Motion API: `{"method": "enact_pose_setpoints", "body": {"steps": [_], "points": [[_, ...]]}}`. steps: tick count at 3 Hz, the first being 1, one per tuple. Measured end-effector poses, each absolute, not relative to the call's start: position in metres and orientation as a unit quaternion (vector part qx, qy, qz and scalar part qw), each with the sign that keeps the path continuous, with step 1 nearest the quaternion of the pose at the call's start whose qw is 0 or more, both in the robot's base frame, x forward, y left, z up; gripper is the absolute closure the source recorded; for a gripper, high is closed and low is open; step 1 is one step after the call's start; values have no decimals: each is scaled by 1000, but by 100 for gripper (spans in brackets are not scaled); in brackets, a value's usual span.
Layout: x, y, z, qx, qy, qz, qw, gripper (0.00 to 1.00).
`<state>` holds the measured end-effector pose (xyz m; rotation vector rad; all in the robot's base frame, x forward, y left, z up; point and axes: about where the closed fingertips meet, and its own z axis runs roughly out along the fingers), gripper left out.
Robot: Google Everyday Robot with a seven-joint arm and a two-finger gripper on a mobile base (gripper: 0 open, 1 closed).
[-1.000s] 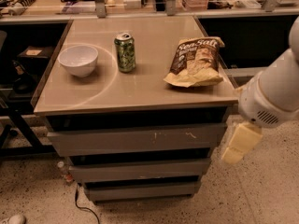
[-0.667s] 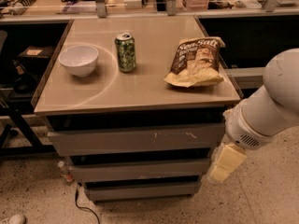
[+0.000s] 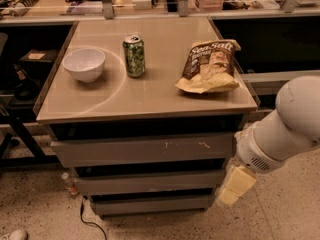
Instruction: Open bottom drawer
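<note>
The bottom drawer (image 3: 150,204) is the narrowest, lowest of three flat grey fronts under the table top, and it sits closed. Above it are the mid-width front (image 3: 145,182) and the widest front (image 3: 145,151) with pale scratch marks. My gripper (image 3: 231,188) is pale yellow and hangs from the white arm (image 3: 285,129) at the cabinet's right side. It is level with the right ends of the middle and bottom fronts, just beside them.
On the table top (image 3: 150,96) stand a white bowl (image 3: 84,64), a green can (image 3: 134,56) and a chip bag (image 3: 209,66). A dark cable (image 3: 85,219) and a small bottle (image 3: 69,183) lie on the speckled floor at the left. Shelving stands behind.
My arm and gripper have moved down and to the left, from beside the top drawer to the right end of the lower drawers. The drawers have not moved.
</note>
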<state>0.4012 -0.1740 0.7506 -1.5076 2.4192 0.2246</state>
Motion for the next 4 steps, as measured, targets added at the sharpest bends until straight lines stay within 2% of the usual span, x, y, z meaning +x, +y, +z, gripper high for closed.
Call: {"method": "enact_pose_setpoints", "body": {"steps": [2,4], "points": [[383,-129,631,-483,853,150,132,0],[377,-127,622,-476,856,159,126,0]]}}
